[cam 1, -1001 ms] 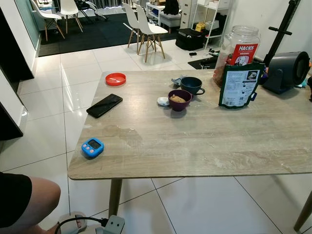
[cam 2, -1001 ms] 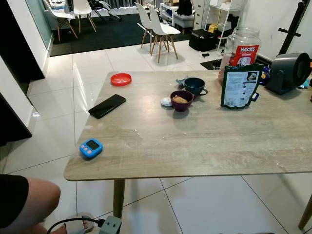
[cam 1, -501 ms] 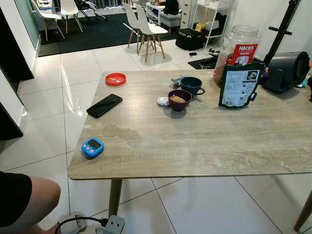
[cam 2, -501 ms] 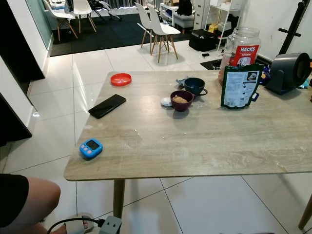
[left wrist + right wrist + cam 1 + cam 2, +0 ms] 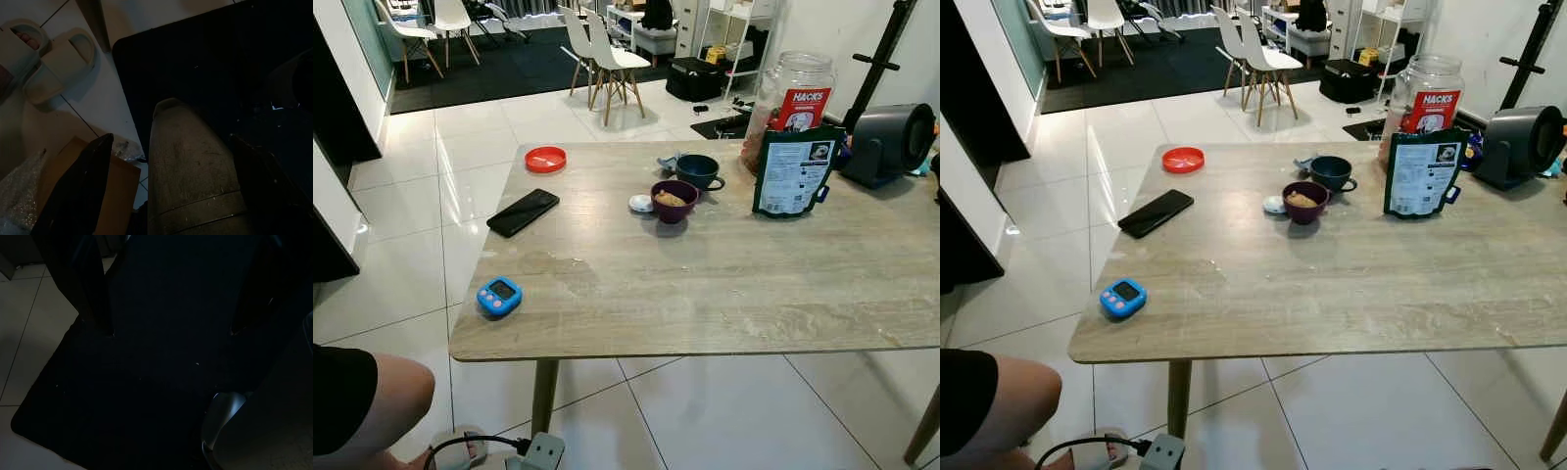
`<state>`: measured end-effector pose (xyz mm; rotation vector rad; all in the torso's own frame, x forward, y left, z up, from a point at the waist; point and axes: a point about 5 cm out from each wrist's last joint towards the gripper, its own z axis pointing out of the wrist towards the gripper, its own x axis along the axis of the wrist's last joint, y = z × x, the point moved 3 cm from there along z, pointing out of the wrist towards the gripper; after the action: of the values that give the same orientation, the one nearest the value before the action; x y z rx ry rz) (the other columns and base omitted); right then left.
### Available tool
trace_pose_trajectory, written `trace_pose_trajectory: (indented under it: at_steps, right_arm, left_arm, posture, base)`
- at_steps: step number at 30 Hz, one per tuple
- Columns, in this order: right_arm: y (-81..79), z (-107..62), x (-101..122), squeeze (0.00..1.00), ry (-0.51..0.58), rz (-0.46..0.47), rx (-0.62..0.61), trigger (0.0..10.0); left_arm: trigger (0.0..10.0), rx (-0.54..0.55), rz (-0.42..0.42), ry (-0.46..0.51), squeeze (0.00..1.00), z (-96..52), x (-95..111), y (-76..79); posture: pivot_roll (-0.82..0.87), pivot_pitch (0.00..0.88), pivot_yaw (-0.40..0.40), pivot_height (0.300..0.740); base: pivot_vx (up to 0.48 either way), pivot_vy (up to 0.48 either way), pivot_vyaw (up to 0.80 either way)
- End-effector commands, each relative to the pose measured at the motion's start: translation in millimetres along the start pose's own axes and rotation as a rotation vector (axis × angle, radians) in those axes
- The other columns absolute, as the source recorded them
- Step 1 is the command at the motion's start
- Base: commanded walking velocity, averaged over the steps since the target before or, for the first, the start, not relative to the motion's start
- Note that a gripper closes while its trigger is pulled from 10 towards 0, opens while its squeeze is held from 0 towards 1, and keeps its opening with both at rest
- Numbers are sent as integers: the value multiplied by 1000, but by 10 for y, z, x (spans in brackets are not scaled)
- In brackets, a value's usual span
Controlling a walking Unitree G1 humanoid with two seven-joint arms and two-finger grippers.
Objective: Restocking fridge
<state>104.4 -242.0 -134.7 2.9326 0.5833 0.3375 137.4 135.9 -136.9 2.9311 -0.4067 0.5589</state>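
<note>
A wooden table [image 5: 705,284] stands before me. On it, toward the back, sit a purple bowl [image 5: 674,200] with food in it and a dark blue cup [image 5: 697,170]. A dark green pouch [image 5: 793,170] stands upright at the right, in front of a large clear jar [image 5: 791,98] with a red label. Both arms hang idle below the table. My left gripper [image 5: 170,139] is open above a dark mat, with a grey rounded part between its fingers. The right gripper [image 5: 171,331] is open over the same dark mat.
A black phone [image 5: 523,211], a red lid [image 5: 545,158] and a blue timer [image 5: 498,295] lie on the table's left part. A person's knee [image 5: 372,406] is at the lower left. Pale slippers [image 5: 44,58] and a cardboard box [image 5: 117,191] lie on the floor. White chairs [image 5: 602,54] stand beyond.
</note>
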Motion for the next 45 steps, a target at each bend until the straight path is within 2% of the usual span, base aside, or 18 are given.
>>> trace_pose_trajectory:
  at_steps: [1, 45]
  right_arm:
    - [-30, 4, 4, 0, -1, 8, 10, 10000]
    - [-14, 3, 9, 0, -1, 17, 2, 10000]
  left_arm:
    - [10000, 10, -16, -84, 0, -36, -267, -49]
    - [10000, 9, -28, -80, 0, -30, -252, -33]
  posture:
    - [22, 0, 2, 739]
    - [26, 0, -5, 739]
  base:
    - [0, 0, 0]
    - [0, 0, 0]
